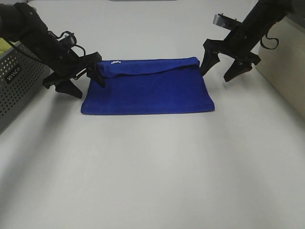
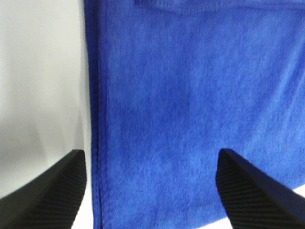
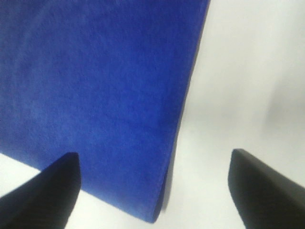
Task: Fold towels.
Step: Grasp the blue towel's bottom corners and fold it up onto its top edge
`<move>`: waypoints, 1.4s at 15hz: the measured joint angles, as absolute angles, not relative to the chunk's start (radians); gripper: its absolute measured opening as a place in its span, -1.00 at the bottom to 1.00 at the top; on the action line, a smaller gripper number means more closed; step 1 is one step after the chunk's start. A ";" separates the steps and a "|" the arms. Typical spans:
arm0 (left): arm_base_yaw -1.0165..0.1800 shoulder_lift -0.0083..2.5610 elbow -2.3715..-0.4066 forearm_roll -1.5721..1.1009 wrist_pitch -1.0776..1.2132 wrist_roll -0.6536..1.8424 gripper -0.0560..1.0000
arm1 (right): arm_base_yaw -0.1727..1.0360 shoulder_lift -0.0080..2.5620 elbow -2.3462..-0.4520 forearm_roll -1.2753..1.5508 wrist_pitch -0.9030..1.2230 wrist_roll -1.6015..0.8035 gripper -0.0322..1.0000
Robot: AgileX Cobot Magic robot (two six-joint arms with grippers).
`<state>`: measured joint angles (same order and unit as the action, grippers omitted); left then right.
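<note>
Item: one royal-blue towel (image 1: pixel 147 90), fuzzy pile, lying flat on the white surface (image 1: pixel 152 181), centred left to right and slightly toward the far side. It looks already doubled over, with a soft lip of cloth along the far long edge and a small white tag (image 1: pixel 114 61) near the far-left corner. Long axis: left to right, so the two short edges face the two arms. Left end effector (image 1: pixel 89 87): released, jaws spread wide and gripping nothing, set at the towel's far-left corner. One finger is over the cloth and the other is out over bare surface. The left wrist view shows the hemmed short edge of the towel (image 2: pixel 190 95) running between the fingers of that end effector (image 2: pixel 152 191). Right end effector (image 1: pixel 216 76): likewise released and empty, just beside the far-right corner. Its wrist view shows the towel (image 3: pixel 95 81) filling the side under one finger, its right short edge passing between the fingers of the end effector (image 3: pixel 155 191). Neither arm is clearly nearer, as each has its own end of the cloth directly below and slightly inward. Whether any fingertip touches the fabric cannot be told. Judgement: a fold across the long axis would call for pinching one short edge and carrying it toward the other. Adjacent: a perforated grey bin (image 1: pixel 19 86) at the left margin.
</note>
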<state>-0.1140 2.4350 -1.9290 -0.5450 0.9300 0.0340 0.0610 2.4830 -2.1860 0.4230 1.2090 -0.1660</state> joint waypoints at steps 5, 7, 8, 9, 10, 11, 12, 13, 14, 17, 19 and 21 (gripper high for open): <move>-0.127 2.435 -1.927 -0.451 1.014 -0.038 0.47 | 0.061 2.467 -1.998 0.488 1.213 -0.203 0.62; -0.168 2.435 -1.909 -0.449 0.987 -0.039 0.47 | 0.062 2.467 -1.989 0.517 1.215 -0.210 0.60; -0.185 2.435 -1.909 -0.449 0.980 -0.039 0.47 | 0.062 2.471 -1.989 0.529 1.215 -0.212 0.58; -0.185 2.435 -1.909 -0.449 0.980 -0.039 0.47 | 0.062 2.471 -1.989 0.529 1.215 -0.212 0.58; -0.199 2.435 -1.909 -0.450 0.969 -0.049 0.47 | 0.062 2.482 -1.989 0.535 1.215 -0.216 0.53; -0.202 2.436 -1.909 -0.450 0.966 -0.060 0.47 | 0.062 2.492 -1.989 0.555 1.220 -0.219 0.47; -0.202 2.438 -1.909 -0.451 0.966 -0.067 0.44 | 0.064 2.496 -1.989 0.561 1.221 -0.219 0.37; -0.202 2.440 -1.909 -0.451 0.966 -0.074 0.36 | 0.067 2.502 -1.989 0.567 1.222 -0.220 0.24; -0.202 2.443 -1.909 -0.451 0.966 -0.078 0.22 | 0.076 2.504 -1.989 0.567 1.222 -0.220 0.04; -0.202 2.448 -1.909 -0.429 0.987 -0.081 -0.60 | 0.084 2.514 -1.989 0.553 1.222 -0.192 -0.82; -0.202 2.442 -1.909 -0.380 1.013 -0.083 -0.85 | 0.075 2.514 -1.989 0.549 1.222 -0.185 -0.91; -0.202 2.428 -1.909 -0.349 1.053 -0.084 -0.86 | 0.074 2.512 -1.989 0.542 1.222 -0.173 -0.91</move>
